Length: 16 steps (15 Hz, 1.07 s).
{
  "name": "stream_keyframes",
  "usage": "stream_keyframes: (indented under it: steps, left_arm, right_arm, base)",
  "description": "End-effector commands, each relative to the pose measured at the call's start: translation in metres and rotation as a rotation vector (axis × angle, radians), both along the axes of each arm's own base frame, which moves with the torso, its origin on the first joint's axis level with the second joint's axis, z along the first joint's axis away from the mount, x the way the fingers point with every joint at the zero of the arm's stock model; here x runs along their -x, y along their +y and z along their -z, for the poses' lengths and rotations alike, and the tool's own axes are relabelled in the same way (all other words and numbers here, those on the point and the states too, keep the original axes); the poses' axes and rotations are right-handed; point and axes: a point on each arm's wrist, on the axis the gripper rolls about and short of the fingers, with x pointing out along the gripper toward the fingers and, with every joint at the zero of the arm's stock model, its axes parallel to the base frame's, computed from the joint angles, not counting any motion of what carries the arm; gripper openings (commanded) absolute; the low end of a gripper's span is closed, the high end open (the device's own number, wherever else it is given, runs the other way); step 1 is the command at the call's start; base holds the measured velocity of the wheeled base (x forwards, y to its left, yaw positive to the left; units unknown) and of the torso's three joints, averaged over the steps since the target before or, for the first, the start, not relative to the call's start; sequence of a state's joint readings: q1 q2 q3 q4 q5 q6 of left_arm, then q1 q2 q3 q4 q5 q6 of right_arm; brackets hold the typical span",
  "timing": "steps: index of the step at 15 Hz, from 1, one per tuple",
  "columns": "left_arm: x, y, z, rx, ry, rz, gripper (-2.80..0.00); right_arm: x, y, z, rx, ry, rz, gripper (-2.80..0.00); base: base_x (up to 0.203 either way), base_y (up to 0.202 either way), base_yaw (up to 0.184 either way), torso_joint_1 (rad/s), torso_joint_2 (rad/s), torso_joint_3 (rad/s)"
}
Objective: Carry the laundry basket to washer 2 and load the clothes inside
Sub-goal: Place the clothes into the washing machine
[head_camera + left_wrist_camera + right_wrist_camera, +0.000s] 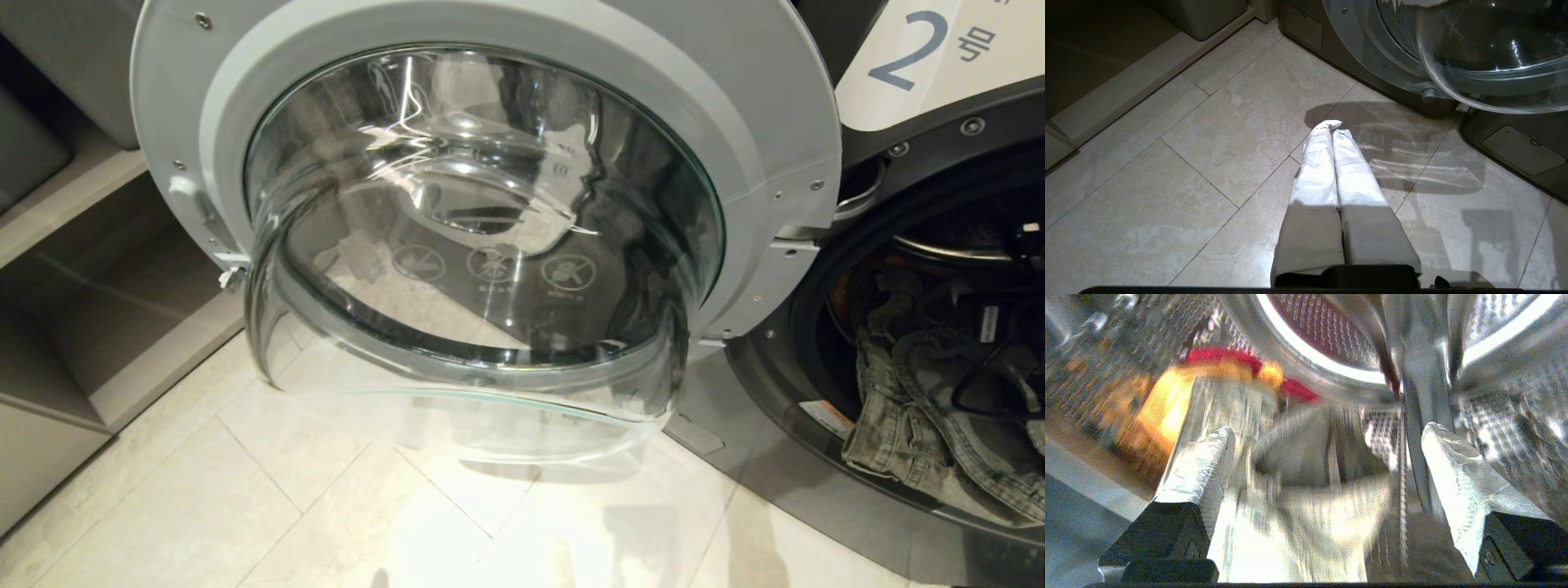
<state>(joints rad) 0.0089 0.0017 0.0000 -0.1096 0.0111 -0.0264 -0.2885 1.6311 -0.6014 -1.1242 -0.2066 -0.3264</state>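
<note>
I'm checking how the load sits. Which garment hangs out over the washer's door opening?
The grey-green denim piece: it drapes over the lower lip of washer 2. The yellow garment and the red garment lie deeper in the drum.

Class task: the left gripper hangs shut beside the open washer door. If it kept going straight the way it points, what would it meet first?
Probably the front of the washers: the left gripper points only slightly downward, across the floor toward them.

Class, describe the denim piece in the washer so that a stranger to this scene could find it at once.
Start at washer 2, the dark machine with a big "2" label and its glass door swung wide open. Look into the round opening: the denim piece lies crumpled at the drum's front lip, grey-green, seamed and stitched.
</note>
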Motion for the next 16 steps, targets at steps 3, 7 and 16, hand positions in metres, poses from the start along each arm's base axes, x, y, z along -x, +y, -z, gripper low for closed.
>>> stream_keyframes:
  steps: [3, 7, 16]
  left_arm:
    - [-0.003, 0.0, 0.011, 0.0, 0.039, -0.001, -2.8]
    - [-0.003, 0.0, 0.011, 0.002, 0.039, -0.001, -2.8]
    - [-0.003, 0.0, 0.011, 0.002, 0.039, -0.001, -2.8]
  right_arm:
    - [0.098, 0.039, 0.01, 0.002, 0.046, -0.052, 0.0]
    - [0.123, 0.046, 0.028, 0.139, 0.196, 0.057, 0.0]
    - [0.091, 0.042, 0.057, 0.171, 0.414, 0.075, 0.0]
  base:
    - [0.0, 0.0, 0.0, 0.0, 0.0, 0.0]
    - [0.0, 0.0, 0.0, 0.0, 0.0, 0.0]
    - [0.0, 0.0, 0.0, 0.0, 0.0, 0.0]
